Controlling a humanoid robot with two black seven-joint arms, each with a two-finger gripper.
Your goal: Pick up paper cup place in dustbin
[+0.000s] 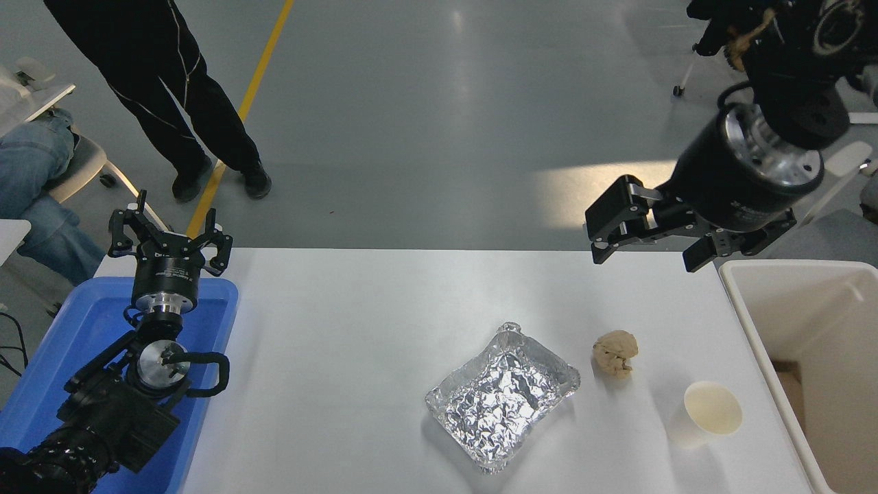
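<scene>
1. The left end effector is parked over the far end of a blue tray at the tabletop's left edge, far left of the paper cup; its fingers are spread wide and hold nothing.
2. A person in dark clothes stands on the floor beyond the tabletop, well to the cup's far left.
3. A crumpled foil tray lies left of the cup, well apart from it.
4. A tan lump sits between the foil tray and the cup, a little farther back, touching neither.
5. The right end effector hangs above the tabletop's far edge, well behind the cup and raised off it; its fingers are parted wide and it grips nothing.
6. The paper cup stands upright near the front right of the tabletop, just left of the dustbin's wall. It is small, plain white and tapered, with a cream inside that looks empty.
7. It is probably very light, thin-walled and easy to crush or tip. A gentle squeeze across the sides just below the rim seems the safest hold, since a hard pinch would likely buckle it.
8. The dustbin, a large cream-white bin with a thick rim, stands right of the cup, its opening clear.
</scene>
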